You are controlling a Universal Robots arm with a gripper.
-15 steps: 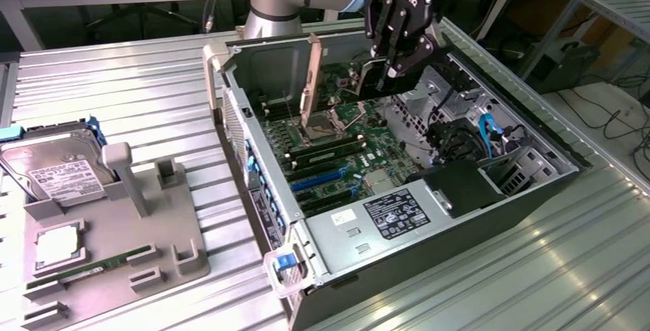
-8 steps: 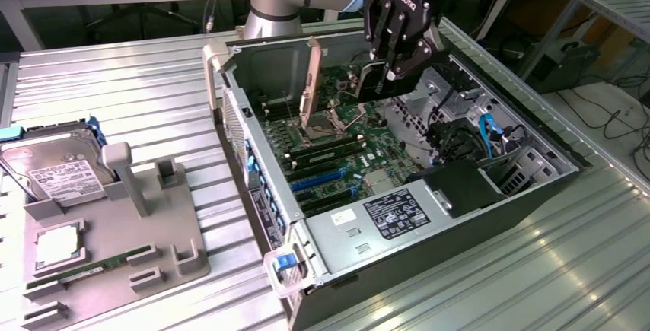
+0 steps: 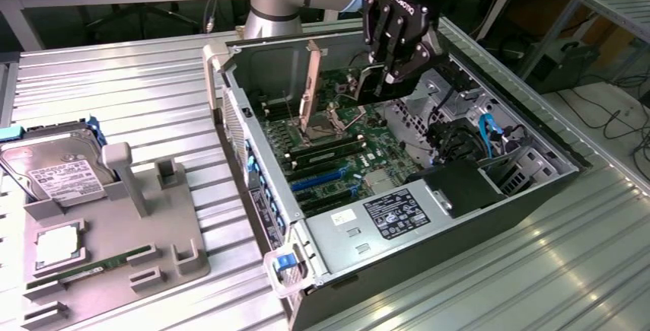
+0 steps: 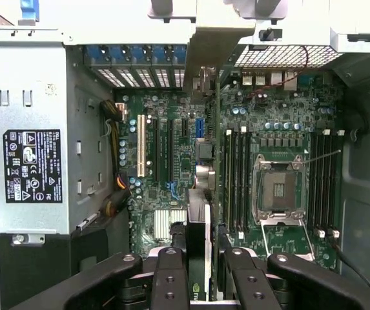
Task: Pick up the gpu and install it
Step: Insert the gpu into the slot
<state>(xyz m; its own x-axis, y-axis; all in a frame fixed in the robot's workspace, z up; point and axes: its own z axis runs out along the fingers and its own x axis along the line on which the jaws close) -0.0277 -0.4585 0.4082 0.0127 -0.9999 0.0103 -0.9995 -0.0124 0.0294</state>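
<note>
the gripper (image 3: 391, 80) hangs over the open computer case (image 3: 508, 217), which lies on its side on the ribbed metal bench (image 3: 122, 87), toward the bench's far edge. in the wrist view the two black fingers (image 4: 172, 278) pinch the gpu (image 4: 201, 213) between them: the card is seen edge-on, a thin green board with a dark body, running away from the gripper (image 4: 201, 284) toward the case's slotted rear wall, its silver end bracket (image 4: 214, 48) rising at the far end. the card stands upright above the motherboard (image 4: 275, 129), between the expansion slots (image 4: 141, 145) on one side and the ram slots (image 4: 235, 174) and bare cpu socket (image 4: 277, 190) on the other. whether its lower edge already touches a slot is hard to judge from this angle; it looks to be held just above the board. in the exterior view the gpu's end bracket shows as a narrow brownish strip standing up inside the case beside the gripper.

the power supply (image 3: 401, 213) with its black label sits in the case at the end nearest the bench's near edge. near the bench's left edge in the exterior view, a grey holder (image 3: 152, 232) carries a hard drive (image 3: 56, 175) standing tilted, a cpu (image 3: 61, 243) lying flat and a ram stick (image 3: 87, 270) in a groove, all well apart from the case.
</note>
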